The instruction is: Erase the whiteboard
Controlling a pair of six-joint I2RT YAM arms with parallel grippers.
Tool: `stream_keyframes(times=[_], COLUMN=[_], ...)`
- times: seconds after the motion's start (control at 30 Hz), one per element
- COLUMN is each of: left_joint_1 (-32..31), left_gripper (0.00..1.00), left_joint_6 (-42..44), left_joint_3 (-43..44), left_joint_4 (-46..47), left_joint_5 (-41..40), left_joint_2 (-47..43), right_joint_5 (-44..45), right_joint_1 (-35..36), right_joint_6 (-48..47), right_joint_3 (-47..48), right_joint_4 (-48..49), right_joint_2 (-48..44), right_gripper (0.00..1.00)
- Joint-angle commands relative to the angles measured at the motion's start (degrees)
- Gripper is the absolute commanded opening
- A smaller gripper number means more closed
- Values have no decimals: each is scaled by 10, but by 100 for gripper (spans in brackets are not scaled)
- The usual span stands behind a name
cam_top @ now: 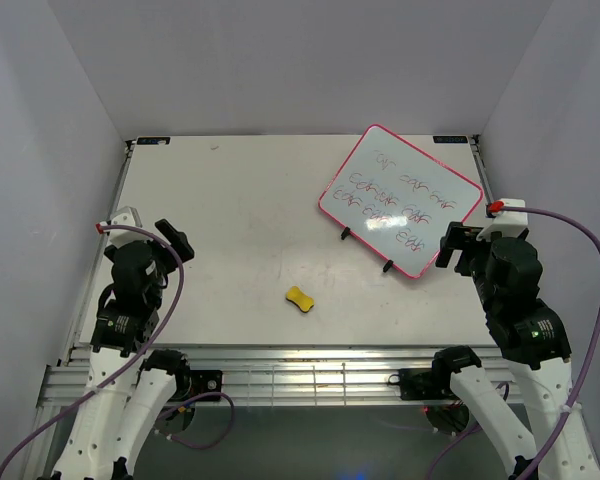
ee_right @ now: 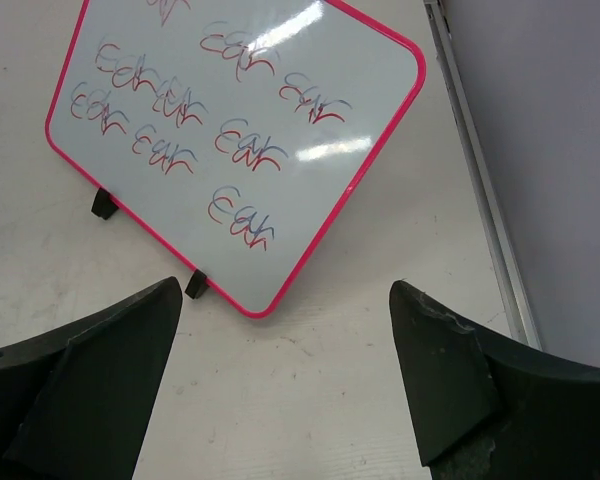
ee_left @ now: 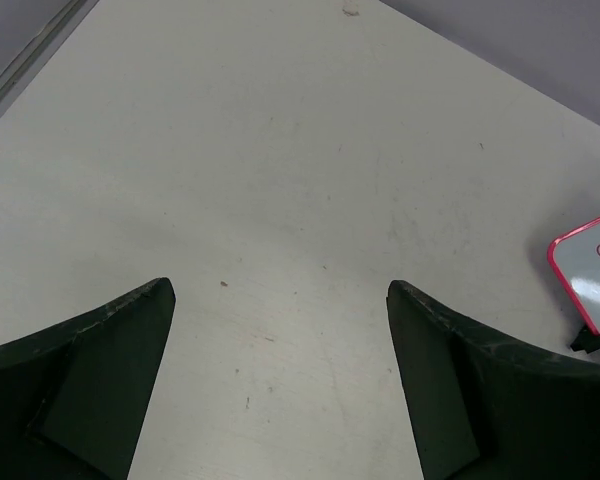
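While both arms sit at the lower edge of the overhead view, nothing is in hand. Your left gripper (cam_top: 173, 240), at the left of the frame, has its jaws spread wide over bare table (cam_top: 230, 190) and grasps nothing. Toward lower centre lies the yellow sponge (cam_top: 300, 298), well apart from both arms. It looks soft and light, so you could pinch it across its narrow waist.

In the upper right the whiteboard (cam_top: 400, 200) lies flat, turned at an angle and covered in red and blue scribbles, with two black clips (cam_top: 348, 235) on its lower-left edge. Judge it thin, stiff and light, with a glossy face that will probably skid under a wipe. Steady it by the pink frame near a corner rather than on the face.

Your right gripper (cam_top: 458, 245), just beside the board's lower-right edge, is likewise spread open and empty.
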Motion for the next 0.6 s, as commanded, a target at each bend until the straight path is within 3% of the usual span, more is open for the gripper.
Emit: stream_keyframes(times=[0.0, 0.17, 0.33, 0.43, 0.53, 0.57], left_joint_1=[-3, -2, -5, -5, -5, -5], left_gripper=[98, 98, 98, 98, 98, 98], left_joint_6=[-4, -5, -3, 2, 4, 5], left_joint_3=[-3, -7, -18, -22, -27, -28], left_joint_4=[10, 14, 22, 31, 34, 36], left_joint_5=[-11, -12, 4, 23, 32, 35], left_joint_2=[-4, -6, -2, 2, 5, 6], right_joint_5=[17, -2, -71, -116, -125, -132], right_joint_1=[4, 4, 4, 4, 3, 1], right_joint_6=[0, -1, 13, 33, 9, -9], right_joint_3=[12, -11, -74, -60, 5, 72], right_joint_4=[20, 36, 119, 168, 174, 170], right_joint_2=[6, 7, -2, 54, 178, 252], right_gripper=[90, 90, 90, 90, 90, 90])
